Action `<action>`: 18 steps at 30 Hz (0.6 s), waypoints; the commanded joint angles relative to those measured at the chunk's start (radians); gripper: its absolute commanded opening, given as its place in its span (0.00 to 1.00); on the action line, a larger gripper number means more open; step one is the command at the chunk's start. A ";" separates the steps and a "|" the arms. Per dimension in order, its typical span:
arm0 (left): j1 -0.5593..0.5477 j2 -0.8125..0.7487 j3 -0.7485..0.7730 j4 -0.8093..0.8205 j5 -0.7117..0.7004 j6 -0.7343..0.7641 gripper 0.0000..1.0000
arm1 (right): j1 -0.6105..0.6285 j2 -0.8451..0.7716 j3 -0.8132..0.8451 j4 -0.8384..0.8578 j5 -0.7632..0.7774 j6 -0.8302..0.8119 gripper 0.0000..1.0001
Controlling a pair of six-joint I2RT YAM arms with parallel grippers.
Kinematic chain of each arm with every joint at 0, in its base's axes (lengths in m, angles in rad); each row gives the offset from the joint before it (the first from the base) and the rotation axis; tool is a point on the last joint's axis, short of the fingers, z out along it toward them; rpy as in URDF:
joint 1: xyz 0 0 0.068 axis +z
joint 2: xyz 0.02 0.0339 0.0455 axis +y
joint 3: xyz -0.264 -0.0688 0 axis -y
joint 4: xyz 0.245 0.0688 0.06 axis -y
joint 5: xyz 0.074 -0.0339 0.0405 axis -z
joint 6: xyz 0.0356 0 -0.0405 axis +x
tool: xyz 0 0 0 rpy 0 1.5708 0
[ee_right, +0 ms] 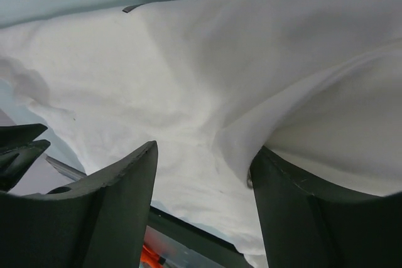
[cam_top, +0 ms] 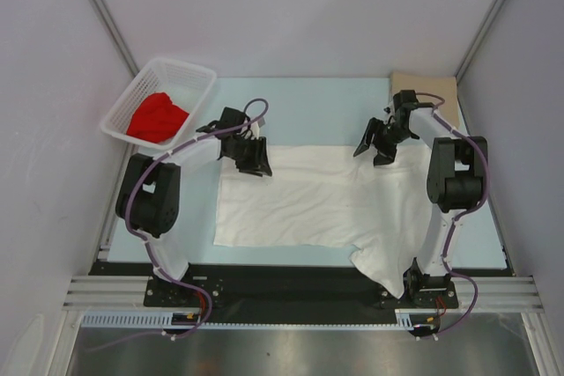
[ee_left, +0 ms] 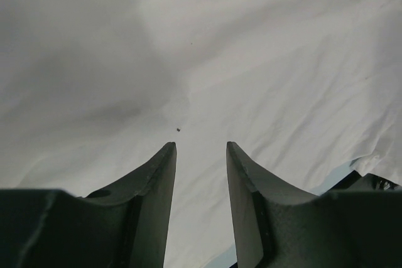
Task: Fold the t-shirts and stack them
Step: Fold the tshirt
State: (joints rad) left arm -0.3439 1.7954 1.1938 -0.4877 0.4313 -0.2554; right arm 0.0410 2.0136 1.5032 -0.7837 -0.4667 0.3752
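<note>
Left gripper [cam_top: 254, 158] & right gripper [cam_top: 377, 147] both spread over white shirt [cam_top: 308, 200] far edge; pinch 2 corners evenly, lift together, fold fwd.

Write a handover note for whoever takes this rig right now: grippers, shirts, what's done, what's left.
Left gripper: open, empty, over the far left corner of the white shirt.
Right gripper: open, empty, over its far right corner.
White shirt: spread on the table, unfolded, its near right corner bunched at the table's near edge.
Tan shirt: flat at the far right corner.
Red shirt: bunched in the basket.
Done: apparently only the tan one.
Left: fold white, fetch and fold red, stack all three.
</note>
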 commanded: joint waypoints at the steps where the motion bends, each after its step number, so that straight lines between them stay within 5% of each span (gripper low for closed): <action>1: -0.044 0.012 0.053 0.066 0.076 -0.021 0.44 | -0.033 -0.061 -0.026 -0.040 0.011 0.039 0.66; 12: -0.274 0.157 0.176 0.305 0.208 -0.191 0.52 | -0.121 -0.064 0.052 -0.072 0.059 0.031 0.73; 18: -0.314 0.240 0.262 0.422 0.173 -0.294 0.44 | -0.104 -0.026 0.080 -0.086 0.016 0.059 0.62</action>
State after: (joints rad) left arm -0.6567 2.0151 1.3926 -0.1844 0.5896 -0.4721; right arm -0.0772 1.9846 1.5566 -0.8463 -0.4278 0.4179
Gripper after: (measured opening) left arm 0.456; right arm 0.631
